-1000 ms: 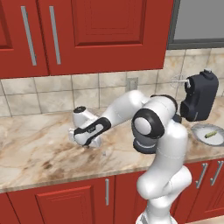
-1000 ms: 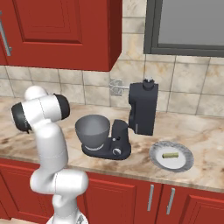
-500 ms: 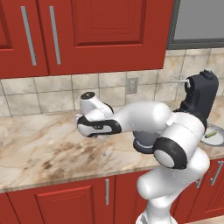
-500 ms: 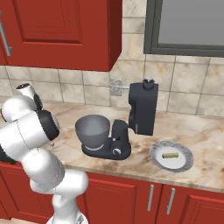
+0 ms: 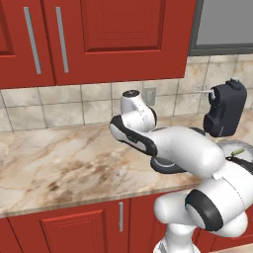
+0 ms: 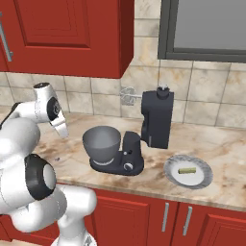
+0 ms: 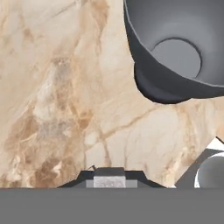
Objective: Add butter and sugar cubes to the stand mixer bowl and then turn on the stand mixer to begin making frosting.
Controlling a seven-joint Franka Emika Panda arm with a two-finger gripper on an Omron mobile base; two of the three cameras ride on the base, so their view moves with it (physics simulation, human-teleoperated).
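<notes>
gripper (image 7: 109, 175) pinched shut on a pale grey-white sugar cube (image 7: 109, 181), above marble counter (image 7: 65, 87) beside the stand mixer bowl (image 6: 101, 142); butter (image 6: 188, 170) lies on the plate (image 6: 204, 180)

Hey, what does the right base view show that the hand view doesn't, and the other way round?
Right base view: the whole stand mixer with its head tilted up, and the butter lying on a round plate beside it. Hand view: the pincer shut on what looks like a pale sugar cube, plus a look down into the stand mixer bowl, bare inside as far as visible. Both: that bowl and the marble counter.
</notes>
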